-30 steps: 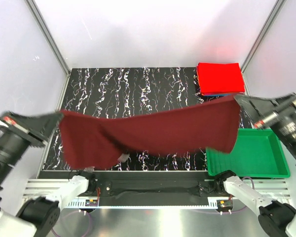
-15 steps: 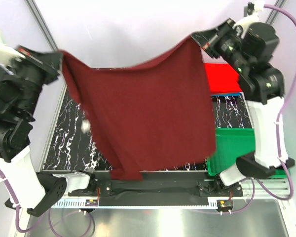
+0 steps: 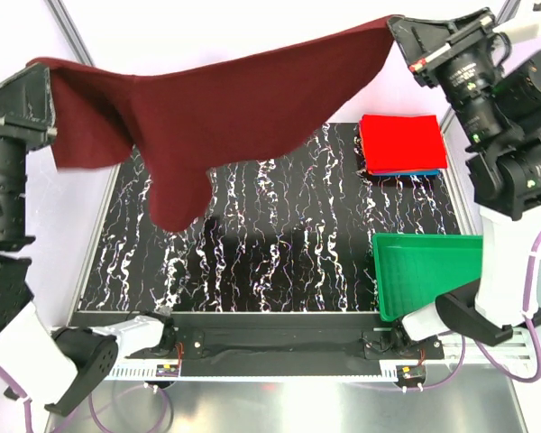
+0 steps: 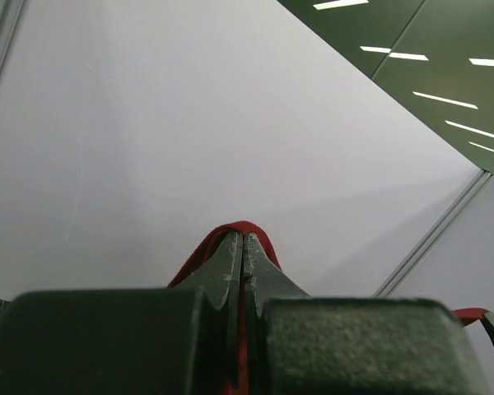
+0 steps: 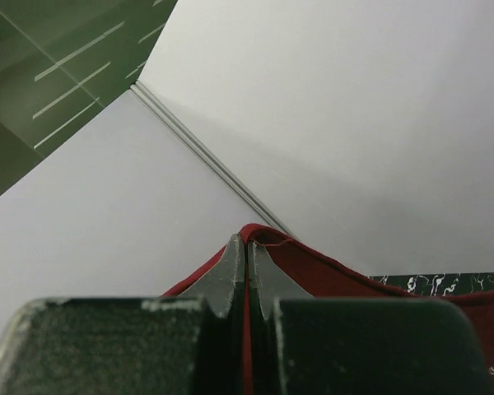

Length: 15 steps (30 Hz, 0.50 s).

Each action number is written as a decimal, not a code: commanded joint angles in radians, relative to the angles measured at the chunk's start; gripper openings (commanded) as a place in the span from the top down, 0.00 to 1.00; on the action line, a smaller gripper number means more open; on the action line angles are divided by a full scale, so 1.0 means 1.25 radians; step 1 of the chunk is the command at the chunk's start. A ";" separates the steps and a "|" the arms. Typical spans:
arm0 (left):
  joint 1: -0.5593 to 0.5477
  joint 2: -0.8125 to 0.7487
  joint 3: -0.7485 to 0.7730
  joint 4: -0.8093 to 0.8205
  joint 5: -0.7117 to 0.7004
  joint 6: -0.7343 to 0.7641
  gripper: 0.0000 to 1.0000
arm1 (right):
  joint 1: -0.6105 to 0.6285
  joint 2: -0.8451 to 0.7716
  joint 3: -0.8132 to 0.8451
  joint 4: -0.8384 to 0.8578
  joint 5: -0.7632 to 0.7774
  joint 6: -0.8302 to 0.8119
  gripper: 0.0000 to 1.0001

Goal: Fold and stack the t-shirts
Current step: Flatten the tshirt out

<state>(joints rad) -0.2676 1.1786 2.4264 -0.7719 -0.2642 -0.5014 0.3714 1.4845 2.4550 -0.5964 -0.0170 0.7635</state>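
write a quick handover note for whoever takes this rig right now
Left pincer: shut on one end of the maroon t-shirt.
Right pincer: shut on the other end.
The shirt hangs stretched high above the table, a part drooping at the left.
Done: red t-shirt folded at the far right, on a blue t-shirt seen only as an edge.
Left: lay the maroon one down, fold it, stack it.

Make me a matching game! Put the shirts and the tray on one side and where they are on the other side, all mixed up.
Things:
1. maroon t-shirt
2. red t-shirt
3. green tray

Places:
A. near right of the table
B. folded, at the far right of the table
C. stretched in the air between the left gripper and the right gripper

Pairs: 1-C, 2-B, 3-A
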 commanded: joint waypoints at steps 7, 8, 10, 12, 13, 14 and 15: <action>0.003 -0.101 -0.061 -0.226 -0.013 0.012 1.00 | 0.001 -0.159 -0.152 -0.125 -0.053 -0.094 1.00; 0.003 -0.111 -0.054 -0.260 -0.011 0.016 1.00 | 0.001 -0.188 -0.182 -0.125 -0.070 -0.112 1.00; 0.003 -0.130 -0.033 -0.317 -0.010 0.035 1.00 | 0.001 -0.269 -0.241 -0.153 -0.072 -0.127 1.00; 0.005 -0.166 -0.014 -0.343 0.020 0.062 1.00 | 0.001 -0.325 -0.269 -0.172 -0.013 -0.137 1.00; 0.009 -0.181 -0.018 -0.332 0.068 0.094 1.00 | 0.001 -0.388 -0.289 -0.153 0.008 -0.131 1.00; 0.021 -0.217 -0.040 -0.285 0.090 0.105 1.00 | 0.002 -0.420 -0.312 -0.133 0.055 -0.102 1.00; 0.029 -0.233 -0.046 -0.255 0.098 0.108 1.00 | 0.001 -0.469 -0.338 -0.117 0.072 -0.088 1.00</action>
<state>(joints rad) -0.2581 0.9749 2.3528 -1.1835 -0.2054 -0.4465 0.3737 1.0725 2.0594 -0.8177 -0.0521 0.6476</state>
